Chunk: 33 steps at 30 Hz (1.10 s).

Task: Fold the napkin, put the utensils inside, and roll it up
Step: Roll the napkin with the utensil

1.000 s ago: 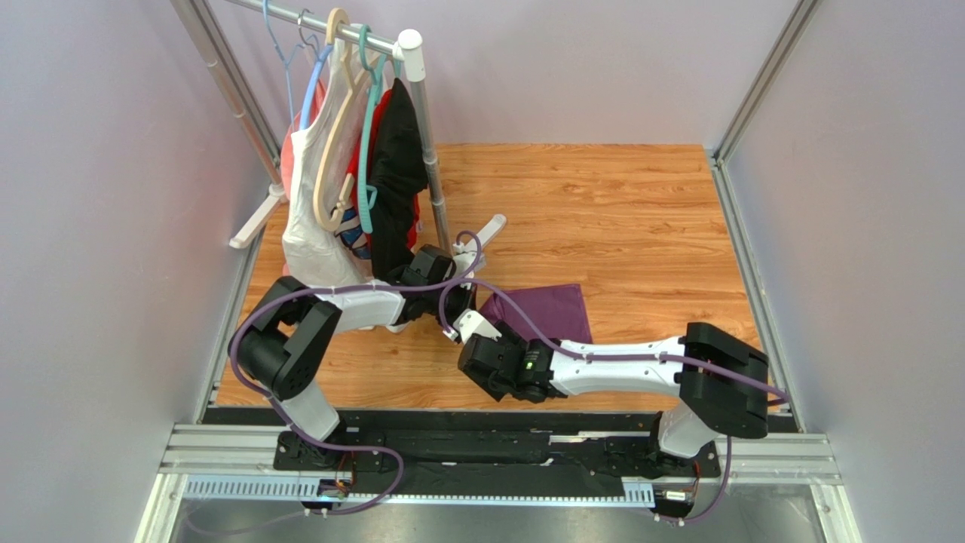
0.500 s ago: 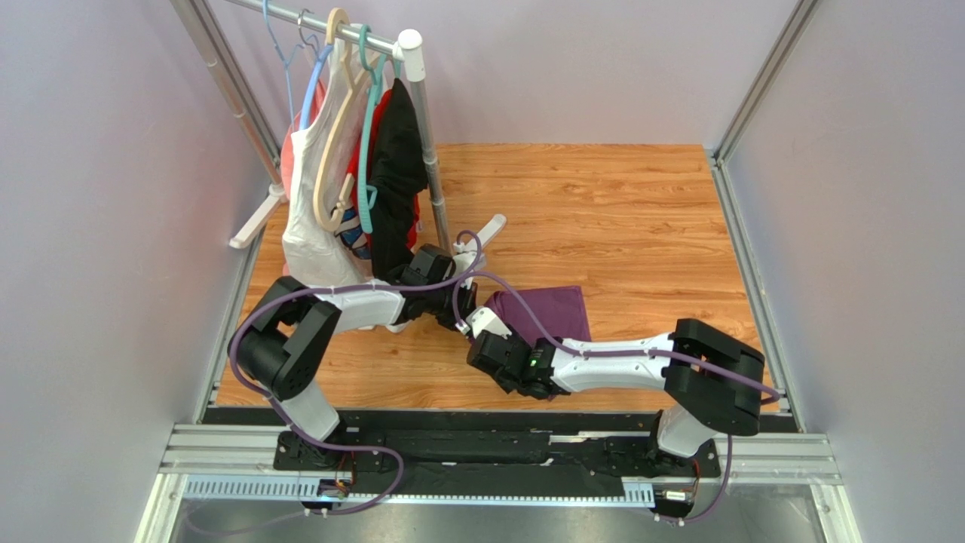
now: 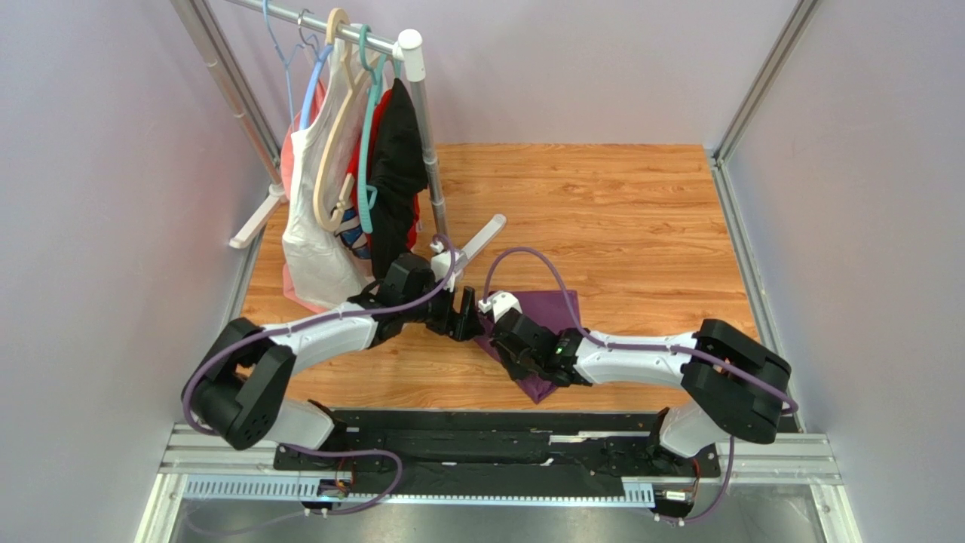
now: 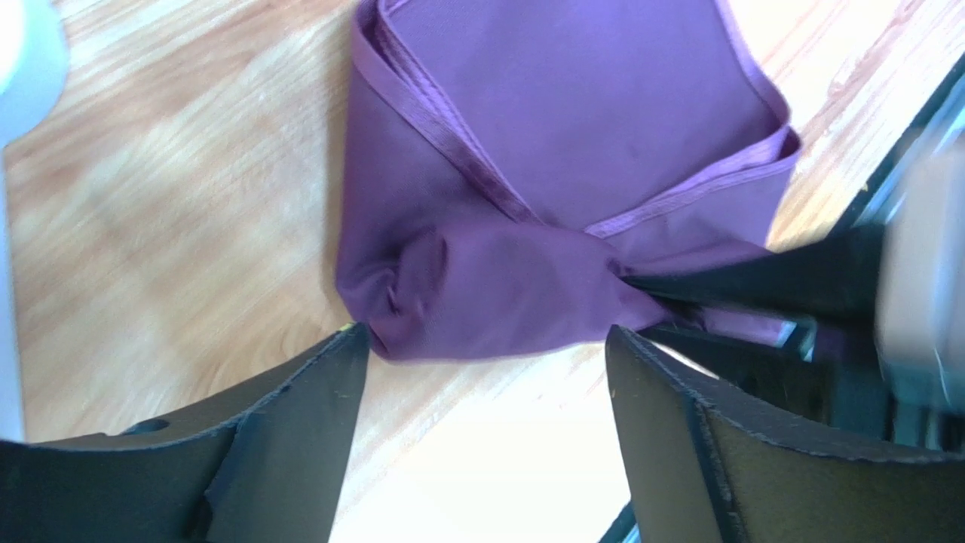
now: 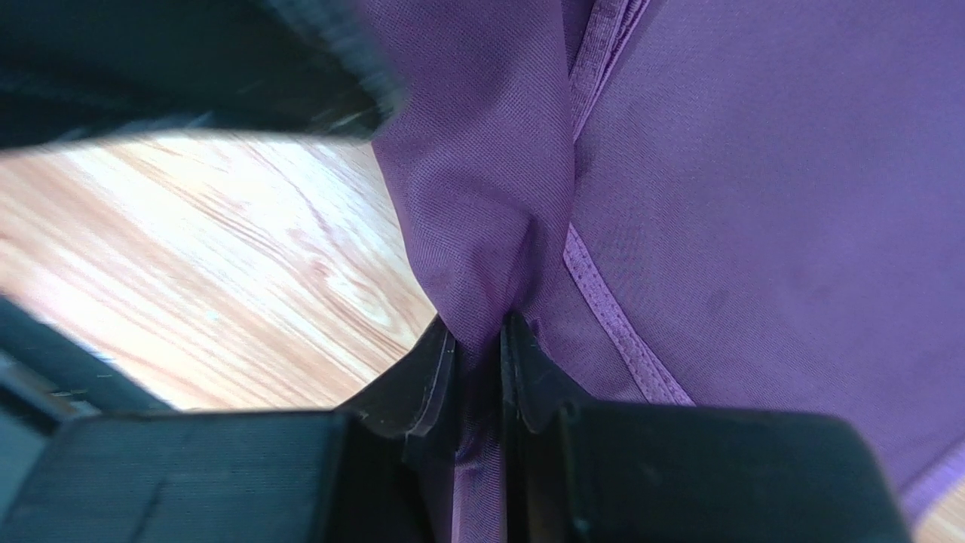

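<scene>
Folded napkin [image 4: 566, 136], hems exposed: right claw [image 5: 481, 362] pinches bunched edge; left claw [image 4: 487, 345] wide alongside. Table [image 3: 634, 204] open toward 12 o'clock.

- The napkin [image 4: 566, 125] is a plain purple cloth, thin and faintly shiny, with a stitched hem along its edges.
- It lies folded in layers on the wooden counter [image 3: 634, 215], with hemmed edges crossing diagonally over the top layer.
- One end is gathered into a wrinkled, bunched lump.
- The right end effector [image 5: 481, 339] pinches a raised ridge of this fabric between its closed fingers.
</scene>
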{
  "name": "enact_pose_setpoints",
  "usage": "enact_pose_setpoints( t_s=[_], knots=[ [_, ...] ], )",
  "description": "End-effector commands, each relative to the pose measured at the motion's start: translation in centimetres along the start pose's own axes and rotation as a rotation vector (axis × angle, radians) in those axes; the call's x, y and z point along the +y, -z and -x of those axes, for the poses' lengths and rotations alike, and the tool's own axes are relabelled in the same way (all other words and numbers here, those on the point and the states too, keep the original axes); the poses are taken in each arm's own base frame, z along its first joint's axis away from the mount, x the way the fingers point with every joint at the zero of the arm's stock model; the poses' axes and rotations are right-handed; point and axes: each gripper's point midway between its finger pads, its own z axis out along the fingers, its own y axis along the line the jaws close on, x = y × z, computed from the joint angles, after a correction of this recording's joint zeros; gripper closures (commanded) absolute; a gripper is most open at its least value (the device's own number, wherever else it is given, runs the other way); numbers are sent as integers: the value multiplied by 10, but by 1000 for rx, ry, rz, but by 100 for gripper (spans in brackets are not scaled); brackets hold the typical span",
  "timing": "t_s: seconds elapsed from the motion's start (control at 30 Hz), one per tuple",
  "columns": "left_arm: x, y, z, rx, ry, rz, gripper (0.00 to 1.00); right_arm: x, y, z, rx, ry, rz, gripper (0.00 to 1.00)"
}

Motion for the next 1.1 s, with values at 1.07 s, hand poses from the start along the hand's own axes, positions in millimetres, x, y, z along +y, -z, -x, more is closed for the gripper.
enact_pose_setpoints(
  t_s=[1.07],
  knots=[
    [19,10,-10,-171,20,75,49,14,-5,-46,391,-354,593,100]
  ],
)
